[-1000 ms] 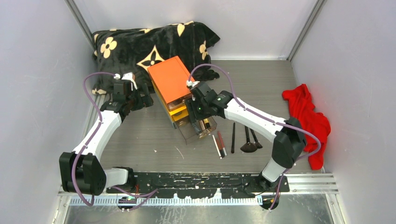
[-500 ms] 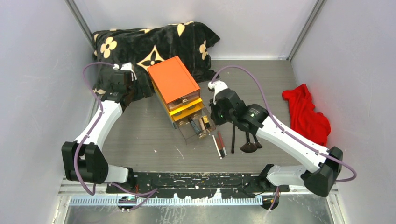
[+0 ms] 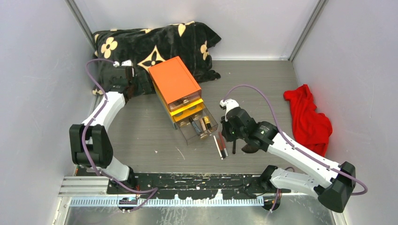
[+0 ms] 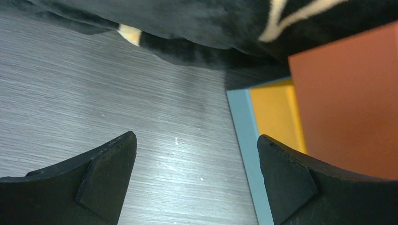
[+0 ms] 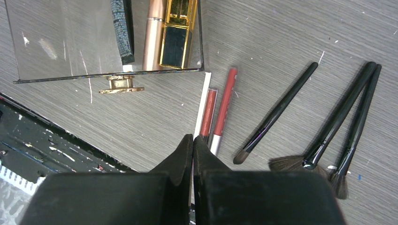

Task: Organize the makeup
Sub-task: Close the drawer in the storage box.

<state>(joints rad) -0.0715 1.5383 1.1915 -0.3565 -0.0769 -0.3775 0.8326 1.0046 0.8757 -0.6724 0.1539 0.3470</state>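
Fingers [image 5: 180, 161] of the right gripper [image 5: 193, 140] are pressed together on nothing, tips poised well above the red tubes [image 5: 224, 103], which lie beside the open clear drawer [image 5: 108, 76]. Three brushes [image 5: 277, 111] lie near them on the table [image 5: 291, 37]. We judge the fingers must part before descending, then straddle one tube squarely across its width. The left gripper [image 4: 195, 140] stands spread and empty beside the orange box [image 4: 347, 93].
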